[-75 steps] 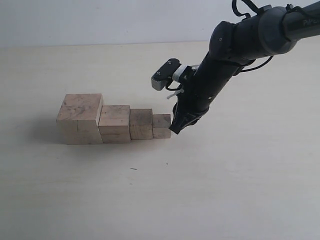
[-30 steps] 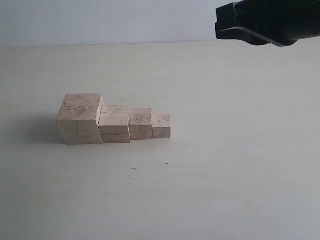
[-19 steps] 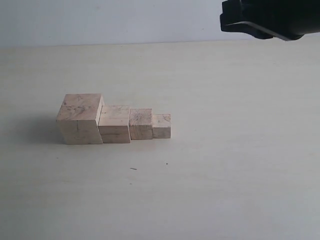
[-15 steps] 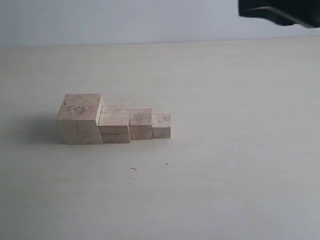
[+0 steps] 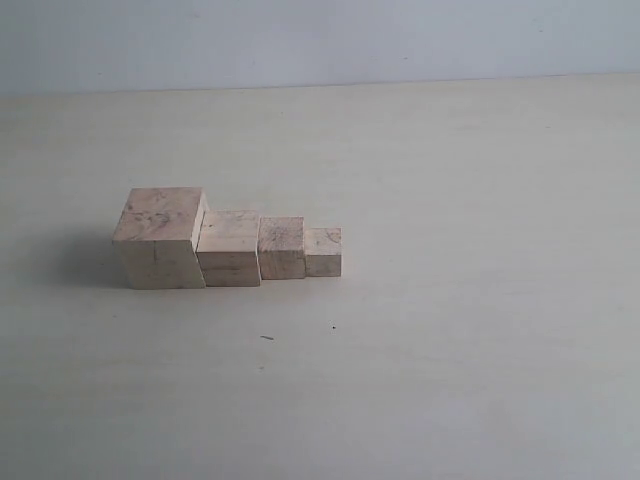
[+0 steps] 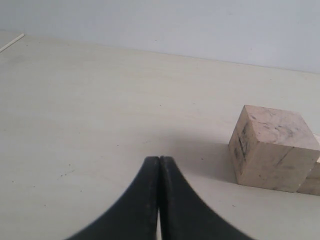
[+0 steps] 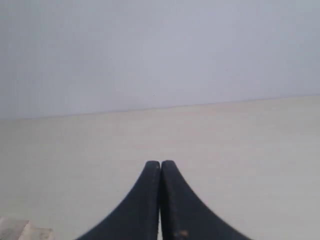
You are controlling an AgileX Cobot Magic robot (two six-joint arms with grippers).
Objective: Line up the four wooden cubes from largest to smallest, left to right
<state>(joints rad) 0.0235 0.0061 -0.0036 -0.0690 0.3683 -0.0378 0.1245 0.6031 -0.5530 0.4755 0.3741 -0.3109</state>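
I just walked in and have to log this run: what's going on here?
The four wooden cubes stand side by side on the table, the largest cube at the left, the smallest cube at the right. Nothing holds them: the left gripper and the right gripper are both shut and empty.
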